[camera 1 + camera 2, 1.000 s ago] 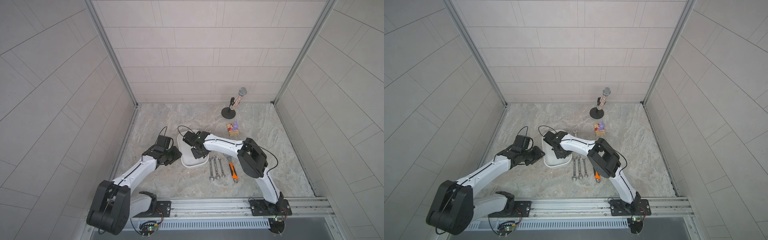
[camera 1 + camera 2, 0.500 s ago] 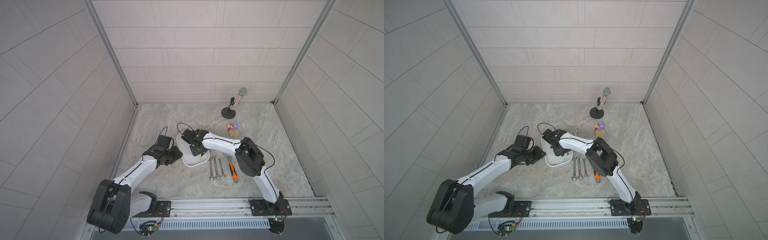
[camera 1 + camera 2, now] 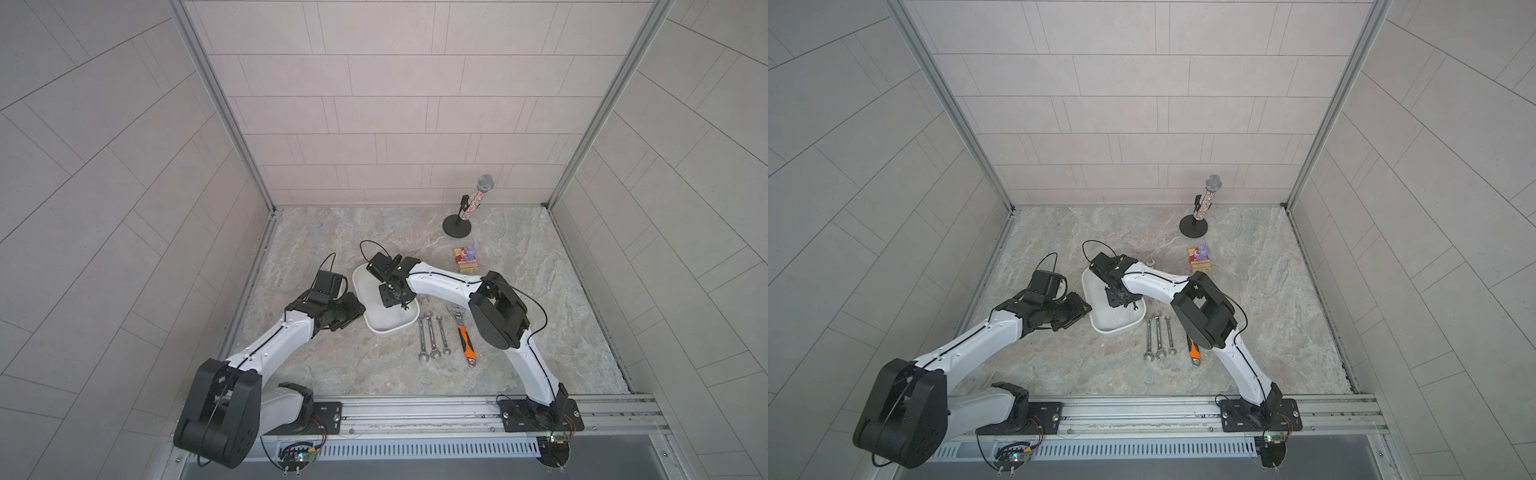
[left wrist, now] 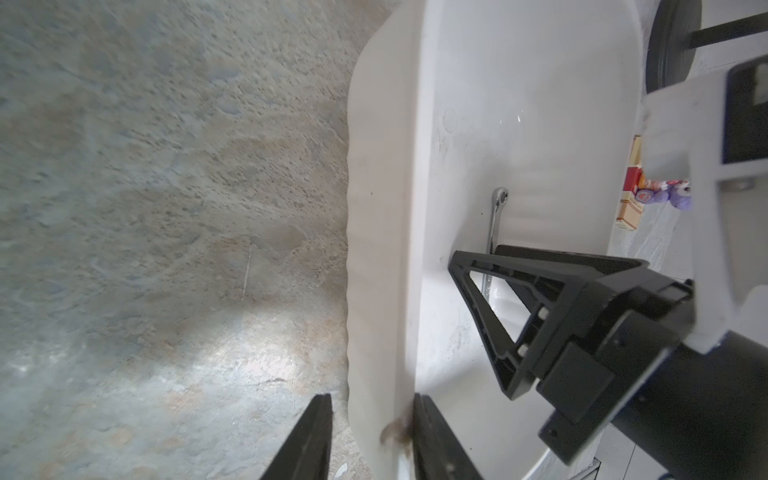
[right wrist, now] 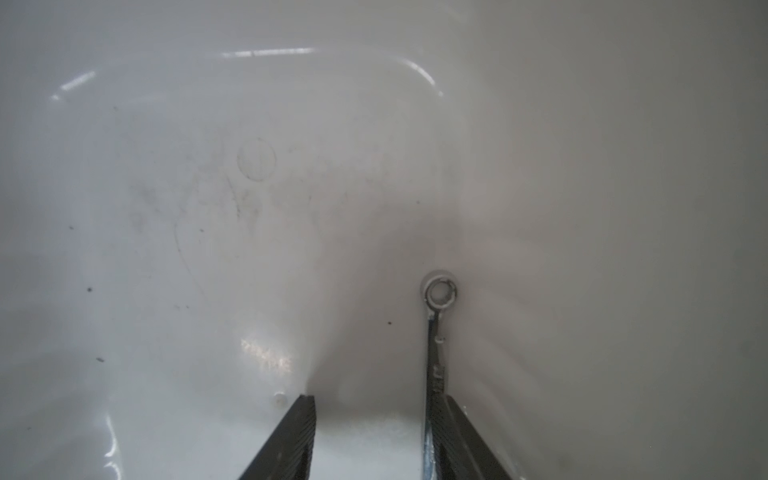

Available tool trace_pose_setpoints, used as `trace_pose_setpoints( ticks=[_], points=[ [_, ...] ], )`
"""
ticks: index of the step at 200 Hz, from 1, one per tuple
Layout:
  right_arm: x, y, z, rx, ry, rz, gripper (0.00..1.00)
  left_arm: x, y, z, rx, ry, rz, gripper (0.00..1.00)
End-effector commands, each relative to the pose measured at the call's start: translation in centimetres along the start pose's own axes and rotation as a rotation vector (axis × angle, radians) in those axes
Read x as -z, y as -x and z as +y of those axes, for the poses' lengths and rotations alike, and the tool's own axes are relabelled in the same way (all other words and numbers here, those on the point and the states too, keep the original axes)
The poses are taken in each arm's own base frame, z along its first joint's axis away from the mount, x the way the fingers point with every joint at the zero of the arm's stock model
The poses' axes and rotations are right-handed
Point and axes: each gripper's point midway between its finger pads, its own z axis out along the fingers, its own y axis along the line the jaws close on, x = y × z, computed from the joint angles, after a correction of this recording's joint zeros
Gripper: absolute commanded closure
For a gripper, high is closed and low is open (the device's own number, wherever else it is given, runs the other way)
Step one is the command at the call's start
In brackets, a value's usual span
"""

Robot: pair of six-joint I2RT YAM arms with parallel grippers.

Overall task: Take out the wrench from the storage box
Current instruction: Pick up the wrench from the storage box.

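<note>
Grey marbled tabletop (image 3: pixel 353 374) is bearing the white storage box (image 3: pixel 388 322), and the left gripper (image 4: pixel 371 399) is clamping the box's rim between its jaws. Inside the box the right gripper (image 5: pixel 376 399) is reaching down with its jaws standing apart, while the small ring-ended wrench (image 5: pixel 434 353) is lying in the box, touching the inner face of one finger.

The box (image 5: pixel 257 158) is glossy white plastic, smooth but scuffed and speckled with small dark marks. The wrench (image 5: pixel 435 332) is bright, polished metal. The right gripper (image 5: pixel 376 401) is matt black plastic with fine ribbing on its inner faces. The table (image 4: pixel 145 208) looks like rough, matt, mottled stone.
</note>
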Motion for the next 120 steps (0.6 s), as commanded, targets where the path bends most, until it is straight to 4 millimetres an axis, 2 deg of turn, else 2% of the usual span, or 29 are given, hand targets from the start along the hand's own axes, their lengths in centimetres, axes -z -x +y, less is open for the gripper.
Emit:
trace_pose_setpoints(
  ticks=[1,20,49,78,91,120],
  points=[
    [-3.3,-3.8,1.3,-0.048,0.11,0.146,0.52,0.1,0.0,0.4,-0.013,0.024,-0.004,0.62],
    [-2.6,-3.4,2.1,-0.026,0.123,0.127,0.54,0.1,-0.1,0.5,-0.01,0.022,-0.003,0.63],
    [-0.2,-1.1,2.4,0.045,0.096,0.012,0.54,0.0,-0.2,0.4,-0.011,0.018,0.001,0.63],
    [2.0,0.9,1.6,0.172,0.058,-0.067,0.56,0.0,-0.2,0.4,-0.012,0.013,0.003,0.62],
    [2.4,1.1,1.4,0.27,0.07,-0.067,0.56,0.0,-0.3,0.4,-0.011,0.011,0.004,0.62],
    [1.9,0.3,1.0,0.412,0.166,0.037,0.55,-0.2,-0.4,0.3,-0.007,0.004,0.011,0.62]
  ],
)
